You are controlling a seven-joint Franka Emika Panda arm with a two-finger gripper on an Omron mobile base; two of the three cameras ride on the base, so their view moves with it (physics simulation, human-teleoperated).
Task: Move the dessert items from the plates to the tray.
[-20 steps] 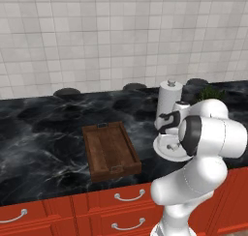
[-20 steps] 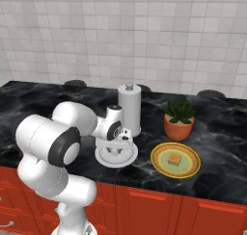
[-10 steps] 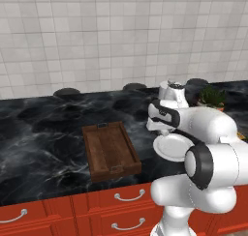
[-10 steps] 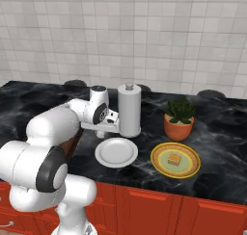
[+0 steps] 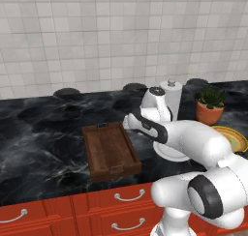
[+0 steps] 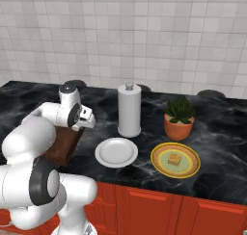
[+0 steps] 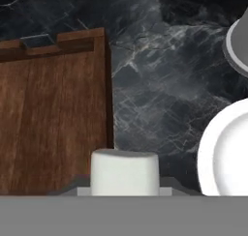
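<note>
Black marble desk, tiled wall behind. Claw [image 6: 86, 119] clenched on marshmallow [image 7: 125, 172], carried betw. white plate [image 6: 116, 152] & tray [image 5: 111, 151], tray at 9 o'clock. Looks soft, light; squeeze sides gently. Brown block [image 6: 174, 159] on yellow plate [image 6: 159, 154].

Your 2 base views look forward and down from behind the arm, left and right, sharing the tray [image 5: 110, 151], white plate [image 6: 116, 151] and counter [image 6: 217, 147]. Your hand view sits close above the tray's edge [image 7: 107, 85], facing down.
</note>
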